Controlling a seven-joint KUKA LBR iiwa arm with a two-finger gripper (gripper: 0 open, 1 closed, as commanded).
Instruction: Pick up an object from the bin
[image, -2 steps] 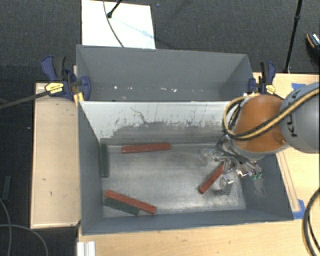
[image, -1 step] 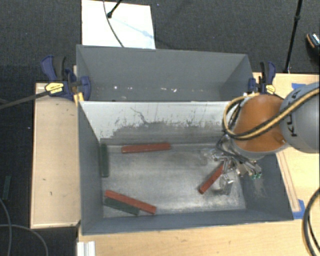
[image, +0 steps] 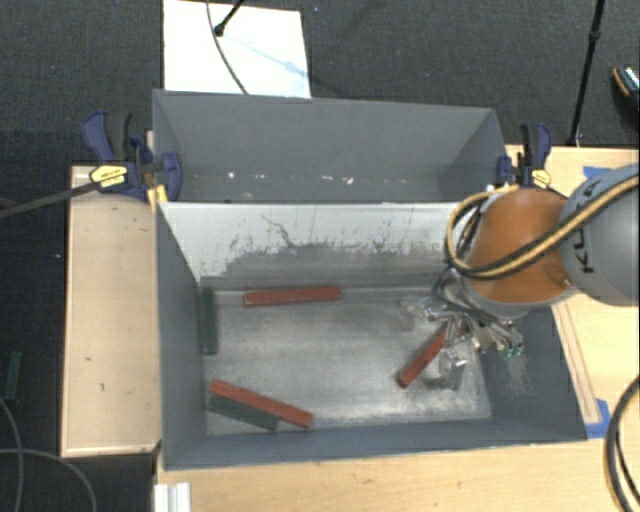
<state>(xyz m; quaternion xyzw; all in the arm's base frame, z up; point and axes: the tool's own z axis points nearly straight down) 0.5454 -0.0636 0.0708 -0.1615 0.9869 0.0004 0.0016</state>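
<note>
Camera view has the gripper (image: 452, 352) low at a slanted red bar (image: 415, 368), the grasping step I judge; its opening I cannot tell; next needs a firm, straight lift.

Arm (image: 612, 232) comes in from the right, its grey link angled down and to the left. An orange wrist cover (image: 515, 255) sits directly above the gripper (image: 452, 352), with pale cables (image: 453, 245) looped round the cover's left side. The gripper hangs low under the cover, pointing down and slightly left. Its metal parts are bunched up, with a small green bit on the right side.
</note>
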